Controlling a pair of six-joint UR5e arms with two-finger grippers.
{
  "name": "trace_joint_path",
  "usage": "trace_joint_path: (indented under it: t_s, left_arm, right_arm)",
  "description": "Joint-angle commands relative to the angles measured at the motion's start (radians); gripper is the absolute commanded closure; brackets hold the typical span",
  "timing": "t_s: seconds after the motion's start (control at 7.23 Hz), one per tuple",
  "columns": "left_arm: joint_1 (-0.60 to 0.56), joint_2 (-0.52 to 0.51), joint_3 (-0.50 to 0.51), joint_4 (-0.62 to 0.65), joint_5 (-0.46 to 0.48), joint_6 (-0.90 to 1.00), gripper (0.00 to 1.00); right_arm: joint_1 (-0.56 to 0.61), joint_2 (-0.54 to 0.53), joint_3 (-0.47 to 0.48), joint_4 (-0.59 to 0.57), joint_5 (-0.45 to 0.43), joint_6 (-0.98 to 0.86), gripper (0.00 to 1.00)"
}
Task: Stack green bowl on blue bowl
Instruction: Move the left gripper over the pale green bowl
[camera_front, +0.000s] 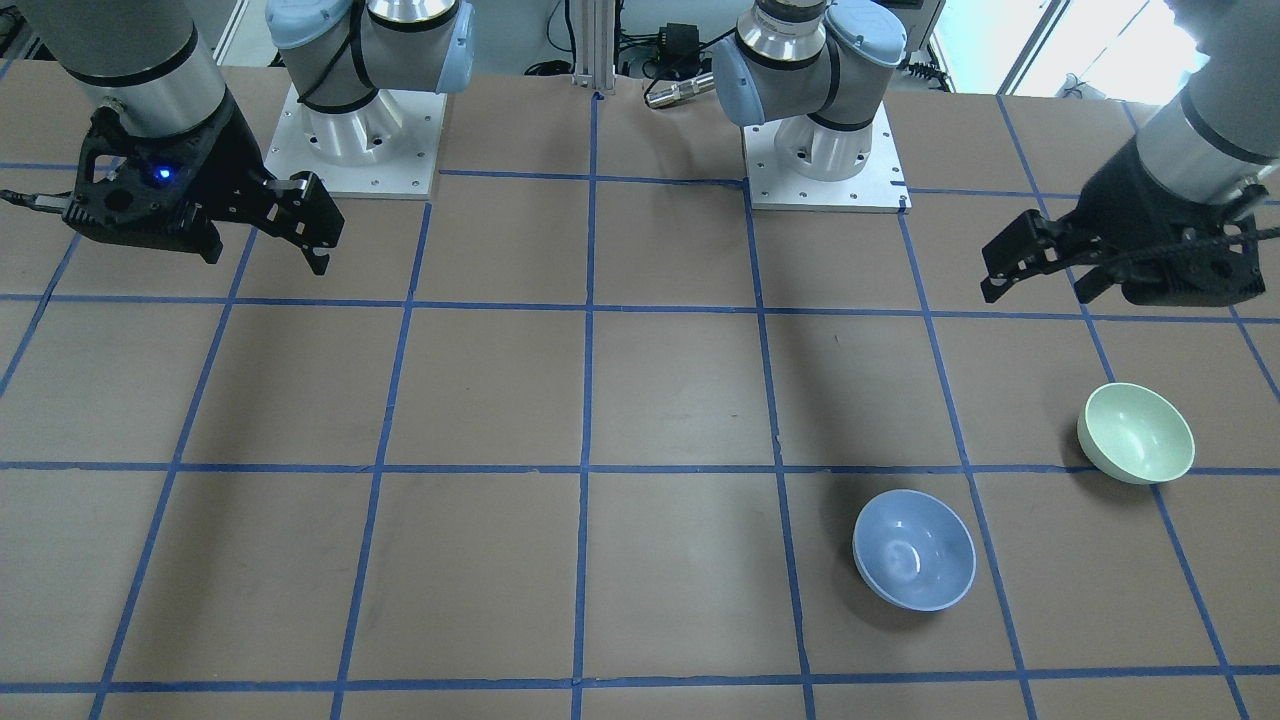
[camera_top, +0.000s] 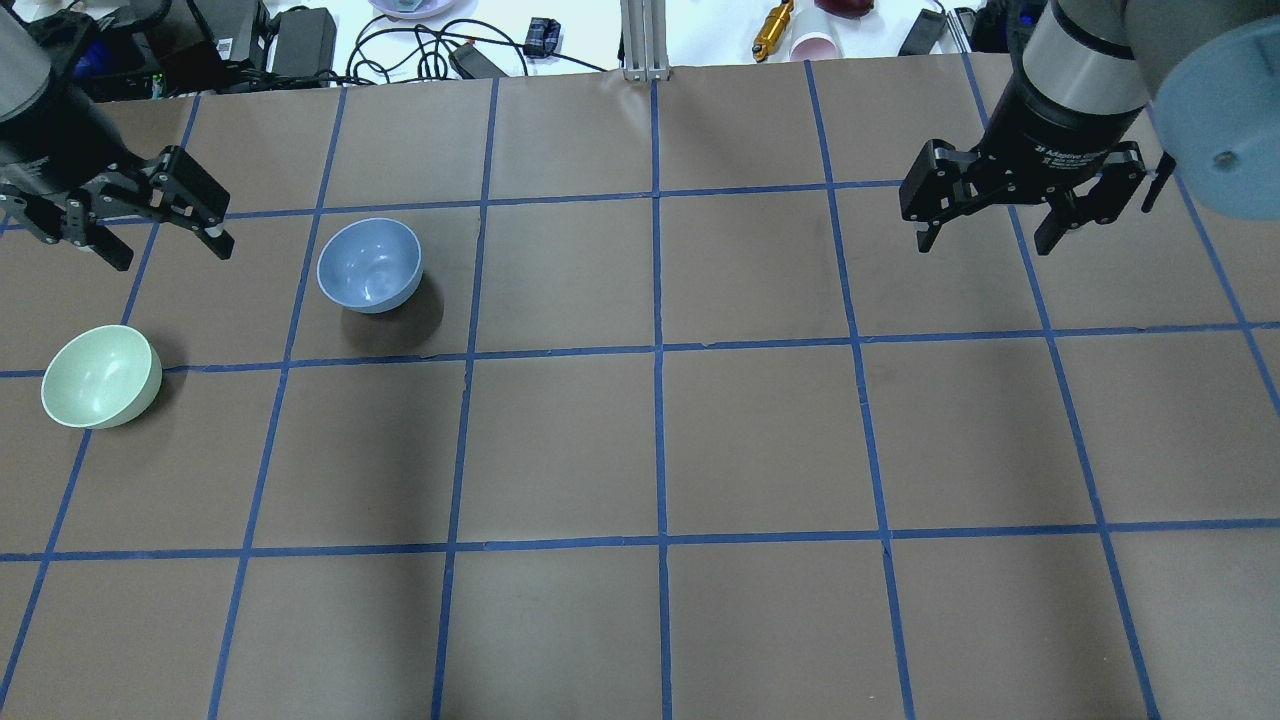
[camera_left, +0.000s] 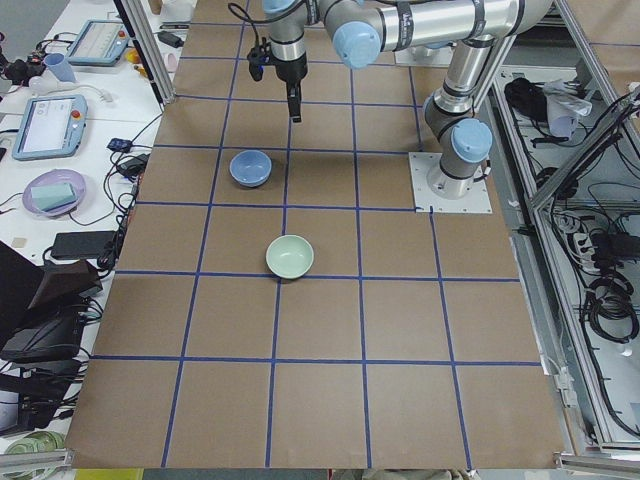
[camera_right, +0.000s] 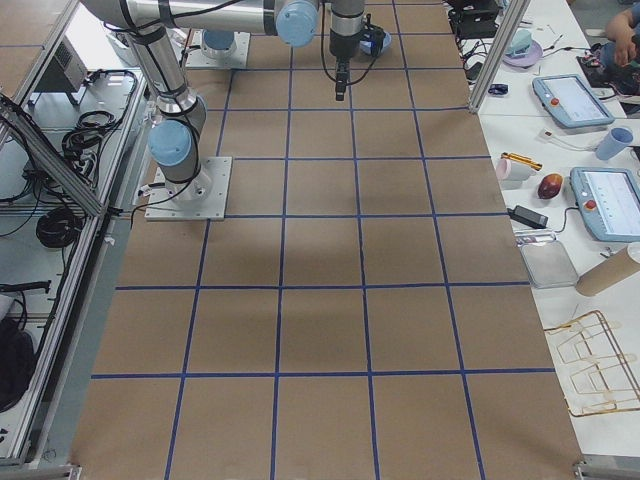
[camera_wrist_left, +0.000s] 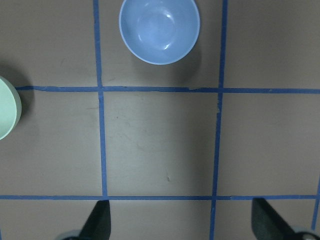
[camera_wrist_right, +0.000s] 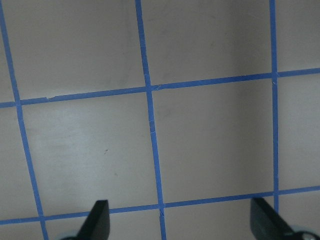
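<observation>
The green bowl (camera_front: 1135, 433) stands upright on the table at my far left, and also shows in the overhead view (camera_top: 100, 375) and at the left edge of the left wrist view (camera_wrist_left: 7, 107). The blue bowl (camera_front: 913, 548) stands upright and apart from it, farther from my base and more toward the middle (camera_top: 369, 264) (camera_wrist_left: 159, 30). My left gripper (camera_top: 170, 255) is open and empty, raised above the table nearer my base than the blue bowl, touching neither bowl. My right gripper (camera_top: 983, 245) is open and empty, high over bare table on the right.
The table (camera_top: 660, 450) is brown with a blue tape grid. The two arm bases (camera_front: 358, 130) (camera_front: 825, 140) stand at the robot's edge. Cables and small items (camera_top: 420, 50) lie beyond the far edge.
</observation>
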Motion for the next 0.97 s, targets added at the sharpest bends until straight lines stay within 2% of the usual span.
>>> trace_joint_path:
  t_s: [0.0, 0.28, 0.41, 0.83]
  left_arm:
    - [0.142, -0.053, -0.057, 0.109, 0.006, 0.133, 0.0]
    - [0.275, -0.112, -0.064, 0.172, 0.005, 0.276, 0.0]
    - [0.326, -0.15, -0.071, 0.248, 0.005, 0.365, 0.0]
    - [0.42, -0.277, -0.077, 0.422, 0.003, 0.479, 0.0]
  right_arm:
    - [0.0, 0.0, 0.0, 0.0, 0.0, 0.0, 0.0]
    - [0.0, 0.0, 0.0, 0.0, 0.0, 0.0, 0.0]
    - [0.0, 0.0, 0.0, 0.0, 0.0, 0.0, 0.0]
    - [0.0, 0.0, 0.0, 0.0, 0.0, 0.0, 0.0]
